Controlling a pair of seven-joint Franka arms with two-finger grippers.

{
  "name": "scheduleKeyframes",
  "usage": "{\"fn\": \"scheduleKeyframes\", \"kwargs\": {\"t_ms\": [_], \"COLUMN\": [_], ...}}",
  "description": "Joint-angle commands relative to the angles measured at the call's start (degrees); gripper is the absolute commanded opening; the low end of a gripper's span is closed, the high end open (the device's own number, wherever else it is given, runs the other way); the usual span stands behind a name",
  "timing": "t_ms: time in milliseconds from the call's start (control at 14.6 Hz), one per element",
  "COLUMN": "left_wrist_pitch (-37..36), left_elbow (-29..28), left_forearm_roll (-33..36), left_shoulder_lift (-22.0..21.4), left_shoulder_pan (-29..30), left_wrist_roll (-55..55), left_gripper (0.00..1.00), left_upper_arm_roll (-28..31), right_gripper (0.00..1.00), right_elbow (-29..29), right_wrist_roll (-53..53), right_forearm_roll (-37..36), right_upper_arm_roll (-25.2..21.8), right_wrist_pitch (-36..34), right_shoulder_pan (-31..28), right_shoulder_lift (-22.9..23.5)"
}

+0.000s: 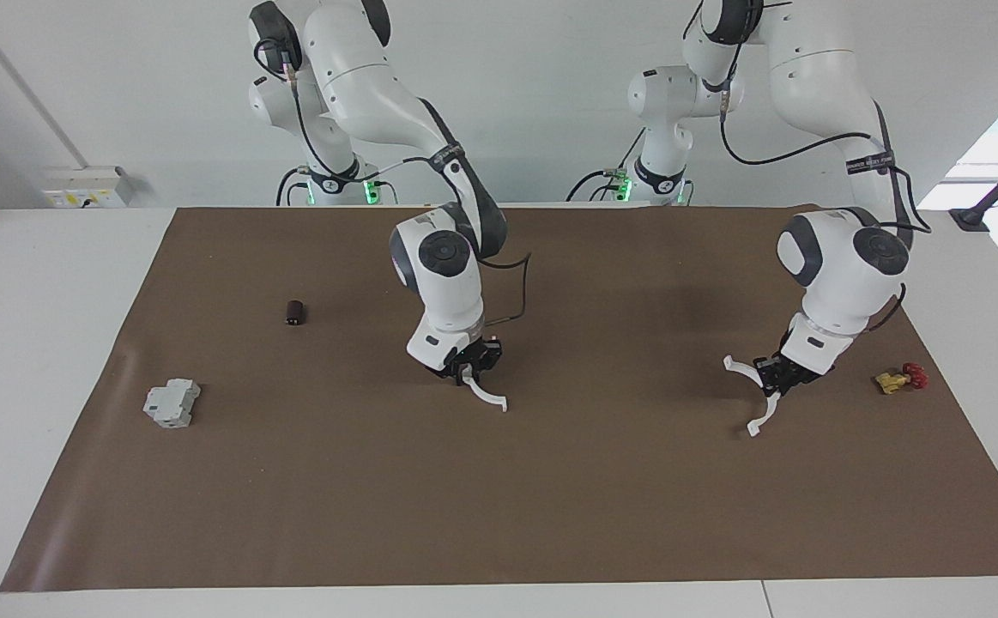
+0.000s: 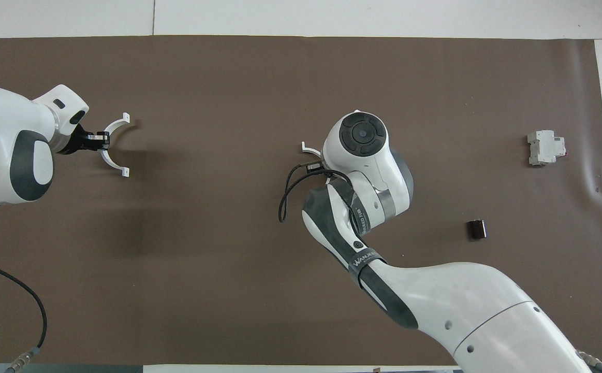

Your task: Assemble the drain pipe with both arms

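Note:
The drain pipe is in two white half-circle pieces, set well apart. My left gripper (image 1: pixel 775 378) is shut on the middle of one half (image 1: pixel 761 411), toward the left arm's end of the mat; this half (image 2: pixel 111 163) curves away from the gripper (image 2: pixel 100 140). Mid-table, my right gripper (image 1: pixel 466 374) is at the middle of the other half (image 1: pixel 490 397), whose free tab lies low at the mat. Seen from overhead, the right wrist covers that gripper, and only the tip of that half (image 2: pixel 309 150) shows.
A grey blocky box (image 1: pixel 171 403) and a small dark cylinder (image 1: pixel 294 312) lie toward the right arm's end of the brown mat (image 1: pixel 550 498). A brass valve with a red handle (image 1: pixel 898 378) sits beside the left gripper, near the mat's edge.

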Motion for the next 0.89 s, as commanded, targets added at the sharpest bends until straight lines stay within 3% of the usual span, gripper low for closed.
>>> {"fn": "scheduleKeyframes", "kwargs": {"t_ms": [0, 68, 273, 546, 820], "left_wrist_pitch": [-1.48, -2.09, -3.86, -3.94, -7.88], "left_elbow": [0.71, 1.24, 2.39, 2.39, 4.75], "left_forearm_roll": [-0.24, -0.15, 0.03, 8.28, 8.29], "left_shoulder_lift": [-1.88, -1.88, -1.71, -1.80, -0.66], "left_shoulder_pan": [-0.13, -0.66, -4.43, -12.59, -21.91], "left_wrist_roll": [-0.52, -0.70, -5.86, -21.14, -29.42], "left_gripper": [0.00, 0.00, 0.00, 0.00, 0.00], "left_upper_arm_roll": [0.06, 0.06, 0.15, 0.06, 0.06], "right_gripper": [1.00, 1.00, 1.00, 1.00, 1.00], "right_elbow": [8.35, 11.17, 10.76, 10.94, 10.33], "right_wrist_roll": [-0.31, 0.04, 1.45, 1.10, -7.50], "right_forearm_roll": [-0.04, -0.03, -0.91, -0.82, -0.82], "right_upper_arm_roll": [0.23, -0.11, -1.17, -1.35, -1.52], "right_wrist_pitch": [-9.77, -14.60, -26.12, -43.35, -50.86], "right_shoulder_pan": [-1.69, -2.48, -8.79, -18.81, -26.30], "right_shoulder_lift": [-1.05, -1.66, -11.92, -24.93, -30.14]}}
